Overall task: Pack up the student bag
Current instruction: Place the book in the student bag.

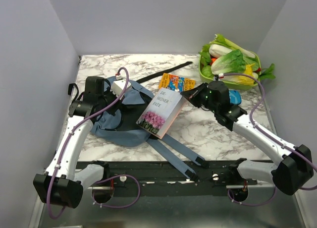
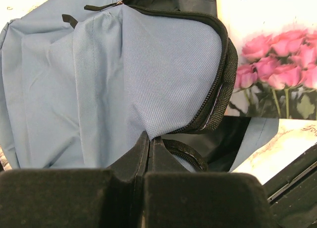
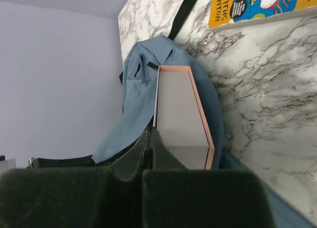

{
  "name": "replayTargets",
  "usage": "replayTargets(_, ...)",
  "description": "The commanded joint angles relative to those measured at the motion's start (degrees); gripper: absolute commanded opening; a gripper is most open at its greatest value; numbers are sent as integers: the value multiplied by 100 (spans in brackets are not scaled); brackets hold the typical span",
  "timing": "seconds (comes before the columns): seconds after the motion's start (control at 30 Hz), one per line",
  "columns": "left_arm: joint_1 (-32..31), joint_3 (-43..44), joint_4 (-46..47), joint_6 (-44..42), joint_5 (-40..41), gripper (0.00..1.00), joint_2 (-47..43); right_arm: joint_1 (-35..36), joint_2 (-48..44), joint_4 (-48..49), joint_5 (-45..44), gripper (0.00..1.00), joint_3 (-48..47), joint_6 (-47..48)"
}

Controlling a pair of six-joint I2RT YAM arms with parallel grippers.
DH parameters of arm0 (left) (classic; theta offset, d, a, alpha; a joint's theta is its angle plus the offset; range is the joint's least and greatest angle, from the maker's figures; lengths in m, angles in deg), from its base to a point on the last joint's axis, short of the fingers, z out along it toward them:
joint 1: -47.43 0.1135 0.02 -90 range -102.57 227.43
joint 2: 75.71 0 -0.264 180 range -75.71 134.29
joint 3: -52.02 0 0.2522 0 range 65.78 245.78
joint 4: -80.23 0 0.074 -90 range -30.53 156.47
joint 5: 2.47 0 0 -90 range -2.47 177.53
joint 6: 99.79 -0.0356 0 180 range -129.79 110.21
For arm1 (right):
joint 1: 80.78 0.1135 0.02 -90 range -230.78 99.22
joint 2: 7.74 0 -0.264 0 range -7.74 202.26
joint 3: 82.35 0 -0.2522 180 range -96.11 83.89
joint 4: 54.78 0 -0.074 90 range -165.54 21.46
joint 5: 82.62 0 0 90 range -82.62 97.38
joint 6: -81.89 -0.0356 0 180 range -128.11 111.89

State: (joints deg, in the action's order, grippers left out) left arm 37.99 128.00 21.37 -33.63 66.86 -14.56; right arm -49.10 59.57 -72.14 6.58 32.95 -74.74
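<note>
Up close, the left gripper (image 2: 148,139) is pressing its jaws fully together on a fold of the bag (image 2: 99,79), and the blue cloth is puckering into the tips just beside the black zipper (image 2: 220,84). At 1 o'clock from the tips in that wrist view, pink flowers on a book (image 2: 277,64) are showing past the gaping mouth of the bag.

The right gripper (image 3: 150,139) is also holding its jaws tight together, with the tips lying against the far corner of the same book. Whether they are pinching its cover I cannot tell. Only this wrist view is showing a plain grey face of the book with a pink rim, leaning on the blue cloth.

Only the overhead view is giving the layout. The bag is lying on the marble table (image 1: 223,134) toward 9 o'clock from the table's middle. Its two shoulder straps (image 1: 178,156) are trailing toward 5 o'clock, down to the near edge. The book is resting tilted across the bag's 3 o'clock side. A yellow picture book (image 1: 176,82) is lying flat at 12 o'clock from it. A black strap (image 1: 166,72) is stretching across the table just beyond that. A green bowl (image 1: 203,69) of vegetables is sitting in the far corner at 1 o'clock.
</note>
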Motion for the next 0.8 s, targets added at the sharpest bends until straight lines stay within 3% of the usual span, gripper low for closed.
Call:
replayTargets(0.0, 20, -8, 177, 98, -210, 0, -164, 268, -7, 465, -629, 1, -5, -447)
replayTargets(0.2, 11, 10, 177, 248, -306, 0, -129, 619, 580, 378, -1220, 1, -196, -465)
replayTargets(0.4, -15, -25, 186, 274, -333, 0, -112, 1015, 1442, 52, -1186, 4, -689, -334)
replayTargets(0.47, -15, -43, 160, 248, -333, 0, -112, 1024, 1705, 35, -800, 21, -881, -53)
replayTargets(0.5, -15, -43, 160, 230, -324, 0, -112, 1024, 1802, -261, -721, 39, -961, 44)
replayTargets(0.63, -15, -43, 133, 151, -298, 0, -103, 963, 1988, -449, -124, 72, -1085, 553)
replayTargets(0.77, -15, -25, 151, 142, -298, 0, -85, 945, 1813, -589, -96, 85, -954, 1046)
